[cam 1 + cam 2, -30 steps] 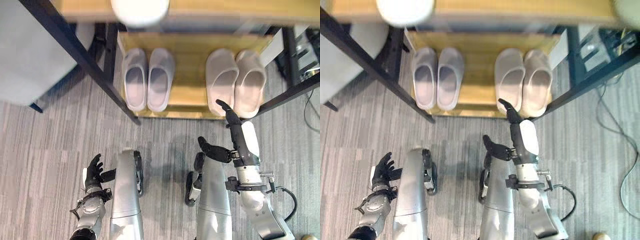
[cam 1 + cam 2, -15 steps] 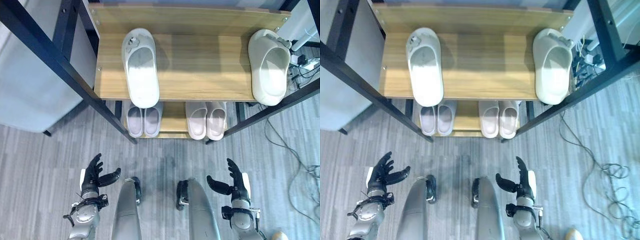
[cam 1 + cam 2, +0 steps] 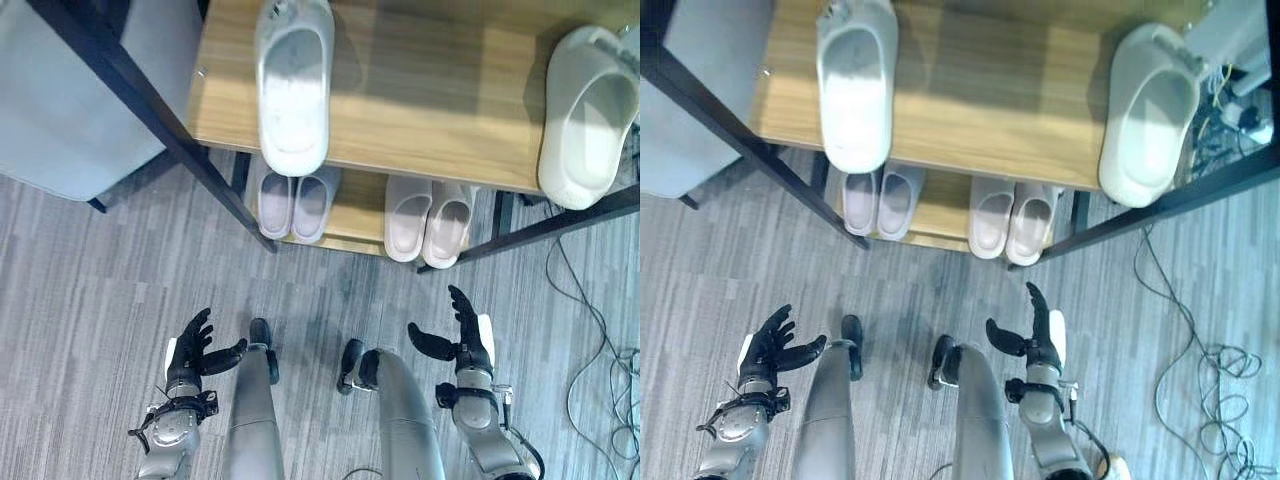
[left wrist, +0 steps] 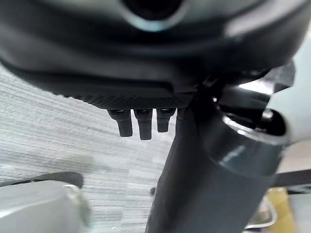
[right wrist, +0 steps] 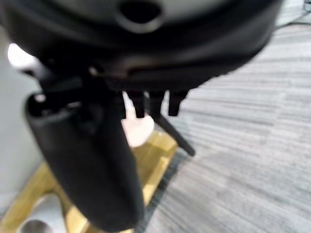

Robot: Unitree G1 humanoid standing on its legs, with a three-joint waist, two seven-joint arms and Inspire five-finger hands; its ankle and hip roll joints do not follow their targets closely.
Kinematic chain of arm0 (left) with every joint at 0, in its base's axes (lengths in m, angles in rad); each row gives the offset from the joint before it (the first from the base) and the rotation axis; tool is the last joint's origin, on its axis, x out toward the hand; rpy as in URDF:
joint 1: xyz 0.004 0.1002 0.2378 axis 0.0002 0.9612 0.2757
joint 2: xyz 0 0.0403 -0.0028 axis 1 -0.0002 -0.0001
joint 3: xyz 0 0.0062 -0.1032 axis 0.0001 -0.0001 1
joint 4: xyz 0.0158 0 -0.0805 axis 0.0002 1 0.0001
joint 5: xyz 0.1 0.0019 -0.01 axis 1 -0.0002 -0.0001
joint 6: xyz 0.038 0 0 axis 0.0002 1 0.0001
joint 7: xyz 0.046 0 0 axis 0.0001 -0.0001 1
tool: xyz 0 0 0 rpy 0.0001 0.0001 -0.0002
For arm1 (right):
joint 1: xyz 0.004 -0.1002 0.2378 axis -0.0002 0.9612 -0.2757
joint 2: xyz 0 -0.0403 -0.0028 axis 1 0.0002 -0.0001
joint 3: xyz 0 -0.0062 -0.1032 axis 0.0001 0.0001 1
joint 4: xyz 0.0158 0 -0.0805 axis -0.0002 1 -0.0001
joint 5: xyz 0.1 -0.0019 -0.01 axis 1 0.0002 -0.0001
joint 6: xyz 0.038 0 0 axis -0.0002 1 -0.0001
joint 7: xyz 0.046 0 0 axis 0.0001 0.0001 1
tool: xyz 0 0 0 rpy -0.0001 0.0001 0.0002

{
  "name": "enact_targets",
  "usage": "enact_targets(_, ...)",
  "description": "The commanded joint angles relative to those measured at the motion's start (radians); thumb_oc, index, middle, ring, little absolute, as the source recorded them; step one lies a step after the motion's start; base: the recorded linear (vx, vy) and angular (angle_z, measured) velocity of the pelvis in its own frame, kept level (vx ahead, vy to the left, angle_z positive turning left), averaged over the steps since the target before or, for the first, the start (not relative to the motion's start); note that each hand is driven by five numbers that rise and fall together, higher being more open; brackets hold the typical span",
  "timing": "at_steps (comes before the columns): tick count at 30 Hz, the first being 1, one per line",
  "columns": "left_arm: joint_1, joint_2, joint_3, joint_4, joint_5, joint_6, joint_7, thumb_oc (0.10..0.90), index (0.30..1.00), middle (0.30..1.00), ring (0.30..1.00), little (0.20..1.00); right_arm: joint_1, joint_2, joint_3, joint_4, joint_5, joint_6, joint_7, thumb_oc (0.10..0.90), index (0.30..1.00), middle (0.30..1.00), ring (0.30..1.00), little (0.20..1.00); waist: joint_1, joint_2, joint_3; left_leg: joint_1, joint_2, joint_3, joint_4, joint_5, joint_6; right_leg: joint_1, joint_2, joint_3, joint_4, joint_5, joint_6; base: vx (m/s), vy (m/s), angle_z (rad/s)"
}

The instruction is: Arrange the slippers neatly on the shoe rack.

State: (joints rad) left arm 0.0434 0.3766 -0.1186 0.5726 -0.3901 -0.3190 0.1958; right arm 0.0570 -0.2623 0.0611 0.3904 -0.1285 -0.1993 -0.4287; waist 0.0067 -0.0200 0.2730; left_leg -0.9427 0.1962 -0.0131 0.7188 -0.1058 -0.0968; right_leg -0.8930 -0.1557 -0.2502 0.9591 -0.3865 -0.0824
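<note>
Your left hand (image 3: 190, 345) hangs low over the carpeted floor (image 3: 90, 290), fingers spread and relaxed, holding nothing. Your right hand (image 3: 466, 335) mirrors it on the other side, fingers straight, thumb standing out, palm empty. Both hands sit well short of the shoe rack (image 3: 420, 110), which suggests a neutral posture between grasps and not a reach under way.

Work outward from the hands to the rack. On the lower shelf (image 3: 360, 222), a pale lilac pair of slippers (image 3: 292, 203) stands side by side, touching, with a beige pair of slippers (image 3: 430, 218) just beside it to the right. Each pair points the same way, so treat the lower shelf as arranged.

On the upper shelf (image 3: 420, 110), a single white slipper (image 3: 293, 80) lies towards the left, its near end overhanging the front edge. A single cream slipper (image 3: 588, 110) lies at the far right, tilted slightly, its near end also past the edge. The two are well apart, so this shelf is probably the remaining work.

Your right hand is the nearer one to the cream slipper; judge your reach accordingly. Expect the overhanging ends to tip if pressed from above. Grip along the sides and slide the slipper inward rather than lifting from the open end.
</note>
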Motion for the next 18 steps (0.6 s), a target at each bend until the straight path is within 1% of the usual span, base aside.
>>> enact_targets(1,0.057,0.027,0.0,-0.055,0.003,-0.047,-0.025,0.8,0.9,0.9,0.9,0.9,0.076,-0.05,-0.036,-0.017,0.042,-0.065,-0.041,0.8,0.9,0.9,0.9,0.9,-0.001,0.034,-0.096,0.088,0.024,-0.003,0.055,-0.061,0.036,0.11,0.008,0.029,-0.227,0.102,0.108,0.07,-0.063,0.01)
enact_targets(2,0.057,0.027,0.0,-0.055,0.003,-0.047,-0.025,0.8,0.9,0.9,0.9,0.9,0.076,-0.05,-0.036,-0.017,0.042,-0.065,-0.041,0.8,0.9,0.9,0.9,0.9,-0.001,0.034,-0.095,0.09,0.024,-0.003,0.055,-0.061,0.036,0.111,0.008,0.03,-0.228,0.103,0.108,0.15,-0.027,0.11)
enact_targets(3,0.069,0.019,-0.005,-0.034,0.003,-0.042,-0.043,0.8,0.9,0.9,0.9,0.9,0.098,-0.058,-0.022,0.053,0.047,-0.059,-0.016,0.8,0.9,0.9,0.9,0.9,-0.002,0.028,-0.112,0.222,0.01,0.014,-0.076,-0.068,0.042,0.228,0.02,0.031,-0.345,0.138,0.129,0.19,-0.058,0.13)
enact_targets(4,0.08,0.017,-0.012,-0.033,0.004,-0.041,-0.049,0.8,0.9,0.9,0.9,0.9,0.114,-0.059,-0.017,0.093,0.052,-0.053,-0.006,0.8,0.9,0.9,0.9,0.9,-0.001,0.021,-0.122,0.271,0.008,0.017,-0.122,-0.049,0.037,0.293,0.025,0.025,-0.413,0.155,0.135,0.23,-0.09,0.01)
enact_targets(5,0.102,0.014,-0.019,-0.043,0.006,-0.036,-0.06,0.8,0.9,0.9,0.9,0.9,0.134,-0.066,-0.006,0.141,0.051,-0.042,0.022,0.8,0.9,0.9,0.9,0.9,-0.005,0.013,-0.14,0.369,-0.006,0.031,-0.237,0.0,0.04,0.385,0.032,0.012,-0.523,0.212,0.144,0.16,-0.106,0.04)
enact_targets(7,0.115,0.016,-0.03,-0.041,0.014,-0.028,-0.067,0.8,0.9,0.9,0.9,0.9,0.155,-0.069,0.008,0.184,0.041,-0.032,0.038,0.8,0.9,0.9,0.9,0.9,-0.005,0.005,-0.149,0.454,-0.013,0.03,-0.3,0.039,0.024,0.483,0.042,0.005,-0.6,0.235,0.154,0.15,-0.066,0.06)
enact_targets(8,0.122,0.014,-0.03,-0.046,0.014,-0.024,-0.072,0.8,0.9,0.9,0.9,0.9,0.155,-0.07,0.014,0.208,0.036,-0.028,0.047,0.8,0.9,0.9,0.9,0.9,-0.007,0.0,-0.152,0.518,-0.016,0.038,-0.363,0.042,0.023,0.532,0.048,0.007,-0.644,0.251,0.163,0.14,-0.013,-0.01)
enact_targets(11,0.123,-0.004,-0.048,0.001,0.03,-0.013,-0.076,0.8,0.9,0.9,0.9,0.9,0.134,-0.067,0.046,0.331,0.032,-0.015,0.062,0.8,0.9,0.9,0.9,0.9,-0.004,-0.007,-0.177,0.654,-0.028,0.056,-0.498,0.074,0.014,0.649,0.057,0.014,-0.756,0.288,0.177,0.12,0.002,-0.06)
enact_targets(12,0.123,-0.004,-0.048,0.001,0.03,-0.013,-0.076,0.8,0.9,0.9,0.9,0.9,0.134,-0.067,0.046,0.331,0.032,-0.015,0.062,0.8,0.9,0.9,0.9,0.9,-0.004,-0.007,-0.176,0.655,-0.028,0.056,-0.499,0.075,0.014,0.65,0.057,0.014,-0.756,0.289,0.177,0.14,0.001,-0.03)
enact_targets(14,0.101,-0.038,-0.069,0.095,0.055,0.012,-0.07,0.8,0.9,0.9,0.9,0.9,0.12,-0.051,0.064,0.412,0.058,-0.003,0.08,0.8,0.9,0.9,0.9,0.9,-0.009,-0.003,-0.209,0.799,-0.056,0.073,-0.631,0.099,0.011,0.764,0.073,0.016,-0.85,0.306,0.187,0.17,0.028,0.02)
enact_targets(15,0.1,-0.038,-0.069,0.097,0.055,0.011,-0.07,0.8,0.9,0.9,0.9,0.9,0.119,-0.051,0.064,0.412,0.058,-0.003,0.08,0.8,0.9,0.9,0.9,0.9,-0.008,-0.003,-0.205,0.805,-0.056,0.074,-0.635,0.1,0.011,0.769,0.073,0.017,-0.853,0.306,0.187,0.12,0.039,0.02)
enact_targets(16,0.091,-0.051,-0.073,0.119,0.052,0.016,-0.067,0.8,0.9,0.9,0.9,0.9,0.113,-0.045,0.071,0.44,0.068,-0.002,0.084,0.8,0.9,0.9,0.9,0.9,-0.009,-0.001,-0.218,0.83,-0.064,0.075,-0.662,0.104,0.012,0.791,0.074,0.017,-0.871,0.31,0.191,0.06,0.025,-0.02)
enact_targets(18,0.077,-0.06,-0.078,0.139,0.051,0.019,-0.067,0.8,0.9,0.9,0.9,0.9,0.101,-0.04,0.077,0.459,0.081,0.001,0.09,0.8,0.9,0.9,0.9,0.9,-0.009,0.001,-0.219,0.86,-0.072,0.077,-0.687,0.109,0.013,0.814,0.075,0.02,-0.888,0.315,0.193,0.07,0.042,-0.03)
